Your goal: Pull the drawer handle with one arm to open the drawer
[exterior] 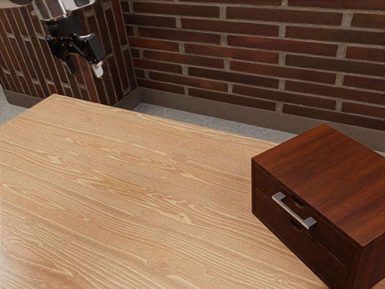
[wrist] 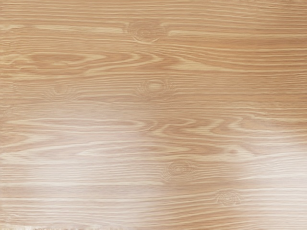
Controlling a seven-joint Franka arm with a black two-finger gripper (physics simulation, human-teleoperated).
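The tool hangs high over the far corner of the wooden surface, at the exterior view's upper left. It is well apart from the dark cabinet at the right. The drawer sits flush, with nothing touching its silver handle.

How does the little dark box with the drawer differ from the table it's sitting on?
The table is pale honey-coloured wood with bold wavy grain; the drawer cabinet is dark reddish-brown with faint grain. The table is a broad flat top; the drawer cabinet is a small box standing on it, toward the exterior view's right. The drawer cabinet's front carries a silver handle; the table's top is plain. Both look wooden.
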